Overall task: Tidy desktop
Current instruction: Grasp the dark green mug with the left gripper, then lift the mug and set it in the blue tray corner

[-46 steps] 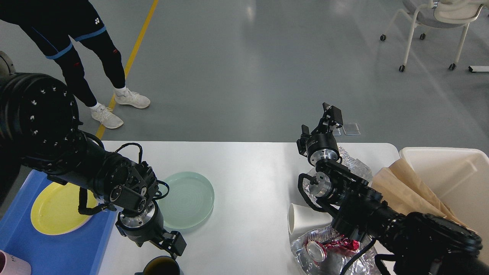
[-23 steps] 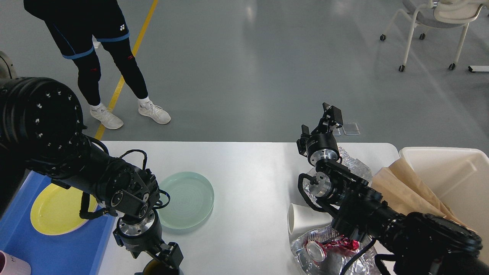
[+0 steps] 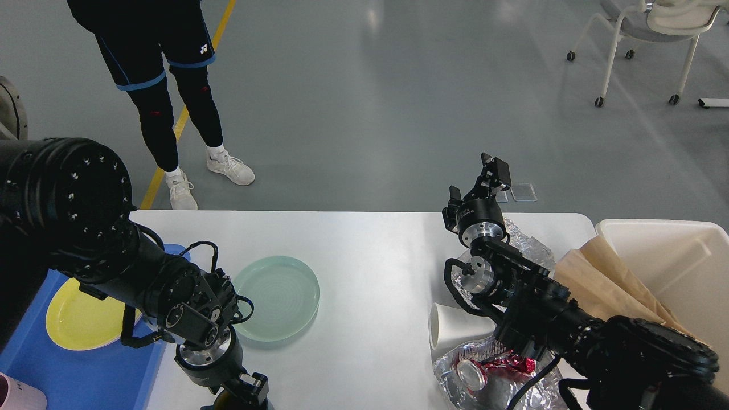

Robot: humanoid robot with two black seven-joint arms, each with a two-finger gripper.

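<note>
Your left gripper (image 3: 246, 393) hangs at the near edge of the white tabletop (image 3: 370, 267), over a dark cup (image 3: 228, 401); you cannot tell its opening. Your right gripper (image 3: 475, 185) stands raised at the tabletop's far right, fingers parted, empty. A green plate (image 3: 282, 296) lies between them, foil (image 3: 529, 245) beside the bin (image 3: 683, 256).

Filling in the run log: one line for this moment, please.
left gripper low over dark mug, state unclear | right gripper raised, open, empty | pale green round plate on white desktop
</note>
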